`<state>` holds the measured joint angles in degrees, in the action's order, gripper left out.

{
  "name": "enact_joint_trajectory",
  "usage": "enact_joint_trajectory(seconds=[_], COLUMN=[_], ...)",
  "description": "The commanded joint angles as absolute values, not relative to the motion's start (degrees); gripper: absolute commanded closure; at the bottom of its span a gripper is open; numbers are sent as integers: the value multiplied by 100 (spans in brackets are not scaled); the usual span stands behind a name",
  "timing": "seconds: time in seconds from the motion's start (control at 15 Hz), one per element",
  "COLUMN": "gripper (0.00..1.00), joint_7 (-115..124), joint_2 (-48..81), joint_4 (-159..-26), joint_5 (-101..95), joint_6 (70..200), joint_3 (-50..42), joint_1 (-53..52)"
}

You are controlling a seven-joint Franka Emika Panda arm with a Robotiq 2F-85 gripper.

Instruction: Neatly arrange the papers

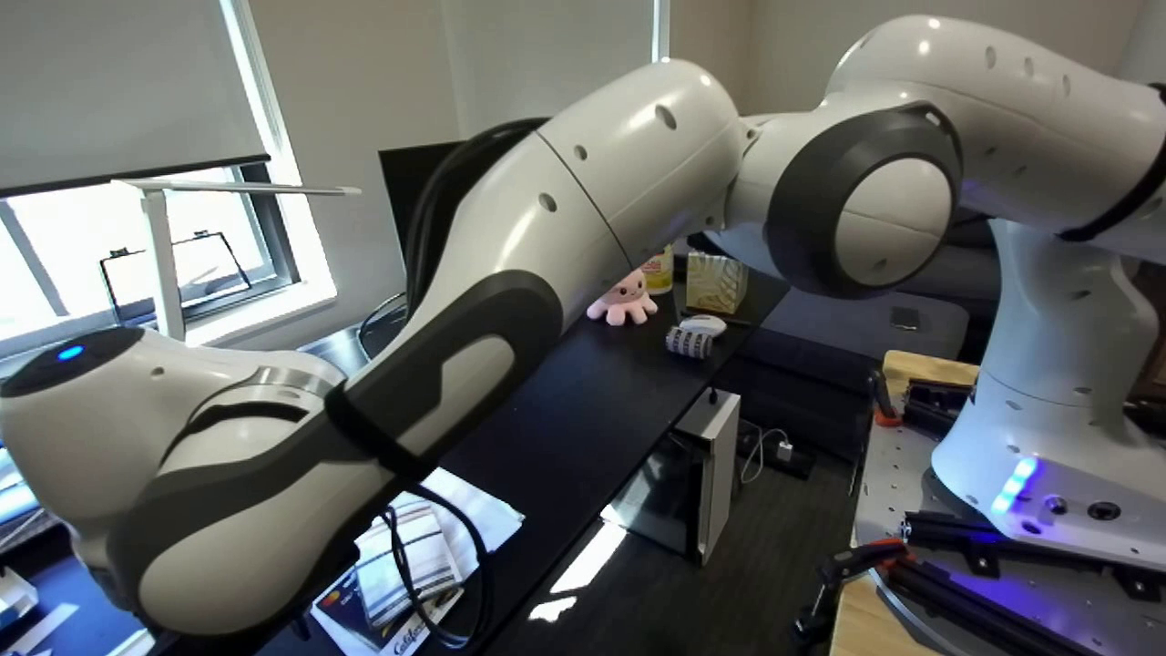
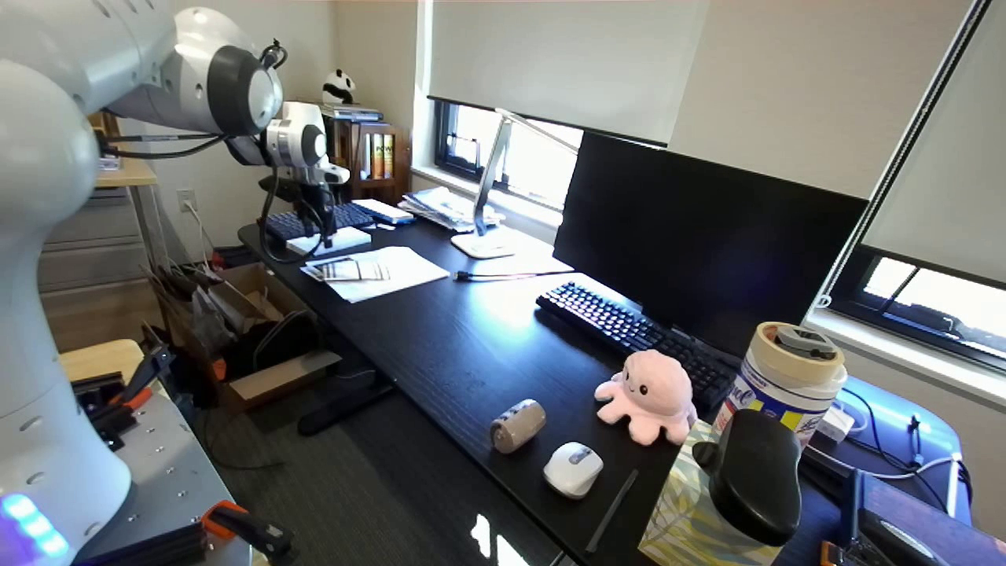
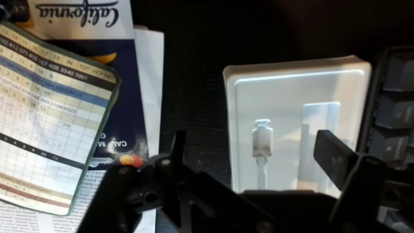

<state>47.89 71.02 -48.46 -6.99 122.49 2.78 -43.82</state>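
The papers lie in a loose pile: white sheets (image 2: pixel 416 271) (image 1: pixel 487 519), a dark blue California leaflet (image 3: pixel 127 97) and a striped score card (image 3: pixel 48 126) on top at an angle. The card also shows in both exterior views (image 1: pixel 405 565) (image 2: pixel 357 270). A white box (image 3: pixel 265 94) with an embossed cable shape lies beside the pile; it also shows in an exterior view (image 2: pixel 346 238). My gripper (image 3: pixel 254 150) is open over the box, with nothing between its fingers. In an exterior view my gripper (image 2: pixel 318 232) points down at the box; elsewhere the arm hides it.
A dark keyboard (image 3: pixel 396 113) lies right beside the box. A paper stack (image 2: pixel 444 206) and a lamp (image 2: pixel 483 244) stand near the window. A monitor (image 2: pixel 699 244), a pink octopus toy (image 2: pixel 648 393) and a mouse (image 2: pixel 574 470) are farther along the desk. A black cable hangs from the arm.
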Motion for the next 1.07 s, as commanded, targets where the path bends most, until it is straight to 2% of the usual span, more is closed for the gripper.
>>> enact_joint_trajectory(seconds=[0.0,0.27,0.33,0.4,0.53,0.87,1.0], gripper=[0,0,6,27,33,66,69], joint_7=[4793,4759,4744,4768,4776,4769,4790], joint_2=[7471,7583,7608,7631,7656,7671,7613], joint_4=[-4180,-4062,-4035,-4005,-3965,-3940,-3993], joint_5=[-477,-574,-578,-583,-591,-581,-588], joint_6=[11826,11863,11874,11886,11895,11912,11909], joint_3=[283,381,393,393,401,427,418], joint_1=[-4417,-4386,-4385,-4388,-4393,-4381,-4382])
